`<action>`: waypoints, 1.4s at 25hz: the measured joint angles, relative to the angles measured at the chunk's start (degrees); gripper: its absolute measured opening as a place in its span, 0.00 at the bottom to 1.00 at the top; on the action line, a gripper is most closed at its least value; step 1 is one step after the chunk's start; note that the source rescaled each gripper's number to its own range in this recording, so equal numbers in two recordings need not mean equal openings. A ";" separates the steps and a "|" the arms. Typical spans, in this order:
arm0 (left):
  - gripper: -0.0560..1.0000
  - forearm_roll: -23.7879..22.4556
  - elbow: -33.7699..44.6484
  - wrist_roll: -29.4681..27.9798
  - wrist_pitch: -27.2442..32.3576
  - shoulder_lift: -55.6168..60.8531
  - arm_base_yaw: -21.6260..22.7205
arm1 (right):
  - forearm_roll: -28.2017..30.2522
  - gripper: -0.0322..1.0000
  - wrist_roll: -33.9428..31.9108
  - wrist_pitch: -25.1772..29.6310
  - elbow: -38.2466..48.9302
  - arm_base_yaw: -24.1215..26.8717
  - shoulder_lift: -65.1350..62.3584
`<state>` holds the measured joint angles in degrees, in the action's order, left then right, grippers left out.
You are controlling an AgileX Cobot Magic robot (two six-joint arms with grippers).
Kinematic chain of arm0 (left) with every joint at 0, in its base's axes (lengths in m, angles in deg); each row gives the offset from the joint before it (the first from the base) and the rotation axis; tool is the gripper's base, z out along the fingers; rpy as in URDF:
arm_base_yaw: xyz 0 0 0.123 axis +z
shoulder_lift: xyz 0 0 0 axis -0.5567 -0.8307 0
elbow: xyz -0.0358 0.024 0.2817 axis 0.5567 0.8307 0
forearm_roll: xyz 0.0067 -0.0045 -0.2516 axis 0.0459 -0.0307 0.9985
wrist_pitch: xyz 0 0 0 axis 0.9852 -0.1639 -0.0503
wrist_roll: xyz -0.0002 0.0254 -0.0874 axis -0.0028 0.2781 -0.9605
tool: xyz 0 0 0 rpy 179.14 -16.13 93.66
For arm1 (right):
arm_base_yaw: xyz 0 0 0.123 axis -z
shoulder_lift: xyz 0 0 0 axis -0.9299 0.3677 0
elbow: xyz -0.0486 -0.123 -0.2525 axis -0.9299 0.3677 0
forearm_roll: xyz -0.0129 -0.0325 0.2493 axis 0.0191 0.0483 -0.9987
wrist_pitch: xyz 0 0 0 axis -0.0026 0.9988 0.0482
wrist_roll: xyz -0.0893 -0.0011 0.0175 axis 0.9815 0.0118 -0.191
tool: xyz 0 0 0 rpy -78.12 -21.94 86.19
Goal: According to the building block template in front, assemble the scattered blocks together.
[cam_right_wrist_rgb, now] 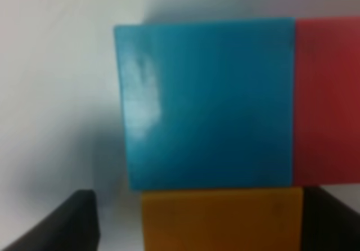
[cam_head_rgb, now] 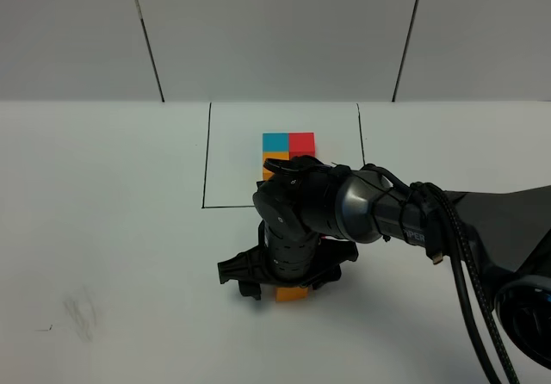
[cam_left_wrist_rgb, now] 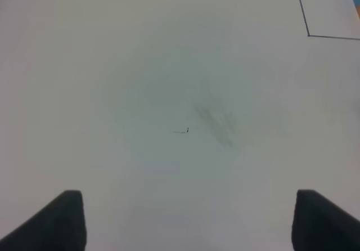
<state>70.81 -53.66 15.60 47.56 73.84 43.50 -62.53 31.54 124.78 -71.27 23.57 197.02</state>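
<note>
The building block template sits inside a thin black outline at the back: blue cube, red cube, and an orange cube partly behind my right arm. In the right wrist view the scattered blocks lie together in an L: blue, red against one side of it, orange against another. My right gripper is open around the orange cube, with a gap at one finger. From above, only the orange cube shows under this gripper. My left gripper is open and empty.
My right arm reaches across the middle from the right, with cables hanging off it. A grey smudge marks the white table at the front left. It also shows in the left wrist view, with a corner of the black outline.
</note>
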 joint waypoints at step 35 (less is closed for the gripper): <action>0.67 0.00 0.00 0.00 0.00 0.00 0.00 | 26.42 1.00 12.83 22.27 0.46 8.66 -34.47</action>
<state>70.81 -53.66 15.60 47.56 73.84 43.50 -36.10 44.37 147.05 -70.81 32.23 162.54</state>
